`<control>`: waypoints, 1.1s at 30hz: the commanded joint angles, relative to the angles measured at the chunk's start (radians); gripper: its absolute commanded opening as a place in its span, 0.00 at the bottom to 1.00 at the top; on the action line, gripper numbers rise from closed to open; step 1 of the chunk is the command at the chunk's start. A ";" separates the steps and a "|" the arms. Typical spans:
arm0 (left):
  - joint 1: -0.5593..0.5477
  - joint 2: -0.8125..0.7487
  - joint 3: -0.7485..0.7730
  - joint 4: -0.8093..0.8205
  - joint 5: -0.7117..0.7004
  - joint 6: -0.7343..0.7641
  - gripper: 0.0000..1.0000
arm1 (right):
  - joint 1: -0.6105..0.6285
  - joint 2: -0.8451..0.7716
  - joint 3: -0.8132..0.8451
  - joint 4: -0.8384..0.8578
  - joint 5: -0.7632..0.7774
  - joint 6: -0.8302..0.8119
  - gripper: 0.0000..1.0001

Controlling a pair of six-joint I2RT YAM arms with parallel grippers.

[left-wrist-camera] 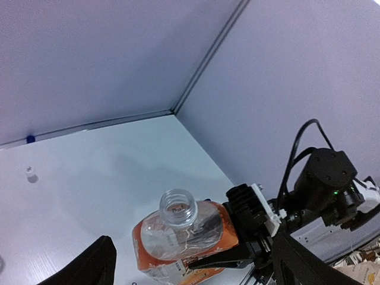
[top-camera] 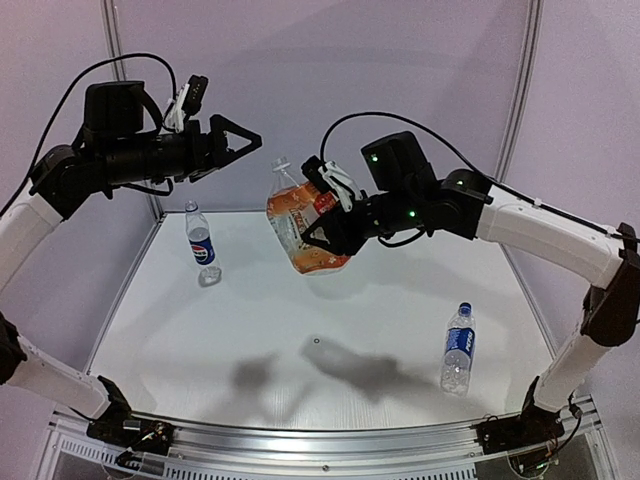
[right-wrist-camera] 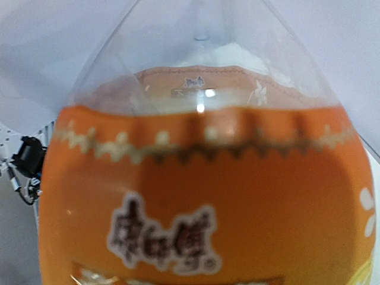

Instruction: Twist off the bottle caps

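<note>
My right gripper (top-camera: 322, 226) is shut on the squat orange-labelled bottle (top-camera: 303, 228) and holds it tilted above the table. Its label fills the right wrist view (right-wrist-camera: 196, 202). Its neck (left-wrist-camera: 178, 208) is open, with no cap on it. My left gripper (top-camera: 243, 141) is open and empty, up to the left of the neck and apart from it; its dark fingers (left-wrist-camera: 89, 267) frame the bottle. A slim blue-labelled bottle (top-camera: 458, 345) stands at the right with its blue cap (top-camera: 465, 307) on. Another slim one (top-camera: 201, 240) stands at the left; its top looks clear.
A small whitish round thing (left-wrist-camera: 28, 171) lies on the table, and a small blue thing (left-wrist-camera: 29, 139) lies at the table's edge by the wall. A small clear thing (top-camera: 209, 275) sits by the left bottle's base. Grey walls enclose the white table (top-camera: 330, 310).
</note>
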 commanded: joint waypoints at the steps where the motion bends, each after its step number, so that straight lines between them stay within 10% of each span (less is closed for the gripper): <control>1: 0.019 0.011 0.021 0.086 0.209 0.106 0.89 | -0.004 -0.064 -0.060 0.085 -0.132 0.029 0.05; 21: 0.004 0.142 0.100 0.078 0.295 0.105 0.74 | -0.005 -0.128 -0.117 0.168 -0.282 0.064 0.04; 33: -0.011 0.151 0.096 0.068 0.337 0.105 0.38 | -0.003 -0.126 -0.111 0.171 -0.276 0.079 0.05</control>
